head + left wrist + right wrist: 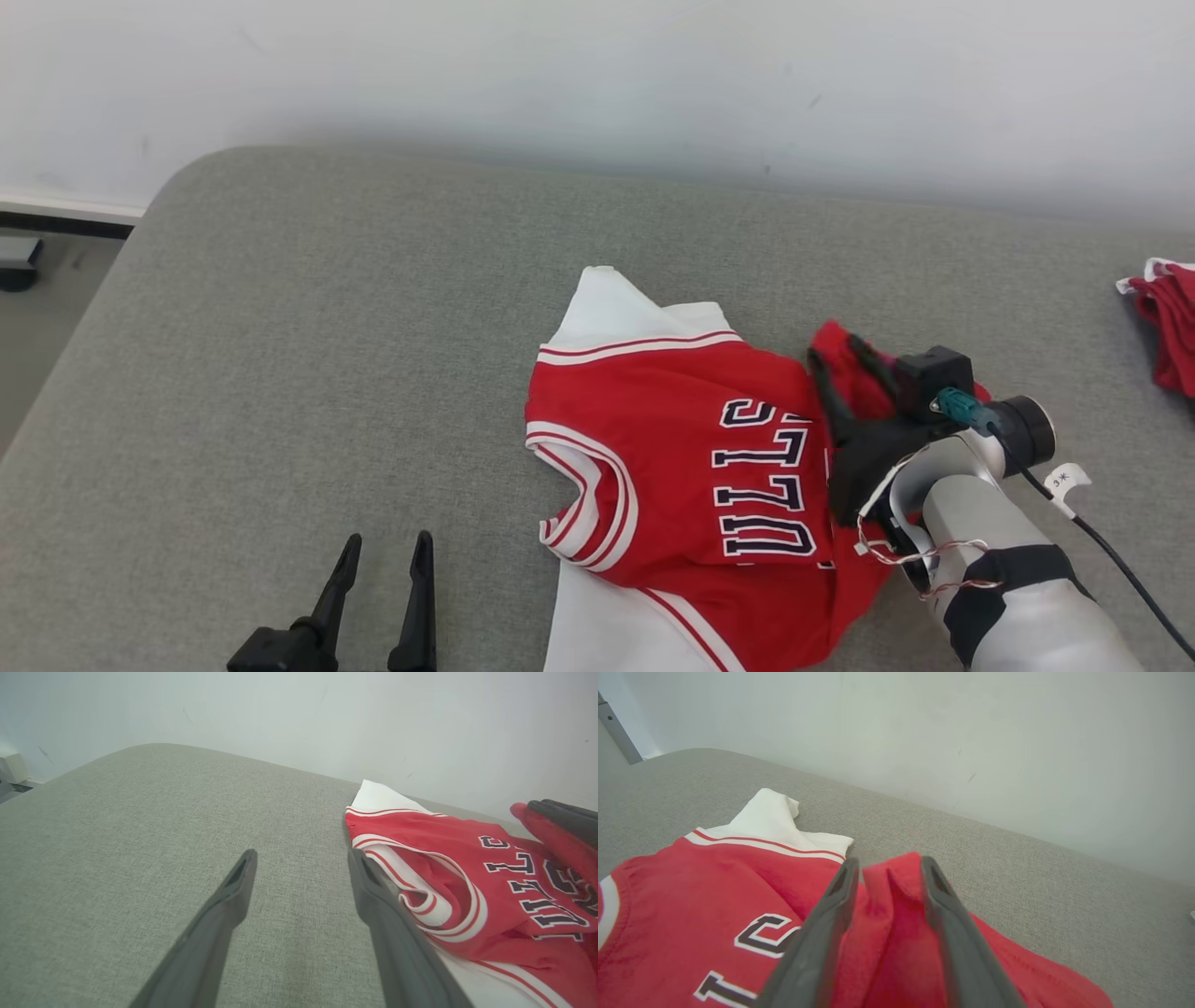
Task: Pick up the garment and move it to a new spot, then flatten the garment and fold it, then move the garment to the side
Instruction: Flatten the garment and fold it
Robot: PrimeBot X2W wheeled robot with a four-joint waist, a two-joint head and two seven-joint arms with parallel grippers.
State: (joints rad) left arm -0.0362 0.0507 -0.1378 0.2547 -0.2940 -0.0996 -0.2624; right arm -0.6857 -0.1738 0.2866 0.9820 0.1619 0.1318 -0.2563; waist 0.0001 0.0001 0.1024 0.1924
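Observation:
The garment (672,439) is a red jersey with white sleeves, white trim and dark lettering. It lies rumpled on the grey padded surface (280,373), right of centre. My right gripper (834,350) is at its far right edge, open, and a raised red fold stands between the fingers, as the right wrist view shows (889,862). The garment (714,891) spreads to the left there. My left gripper (388,539) hangs open and empty over bare surface left of the garment. In the left wrist view the left gripper (302,855) has the garment (467,877) just right of its finger.
A second red and white piece of clothing (1167,317) lies at the right edge of the surface. A pale wall runs behind. The surface's rounded left corner drops to the floor, where a dark object (19,261) sits. Bare surface stretches left of and behind the garment.

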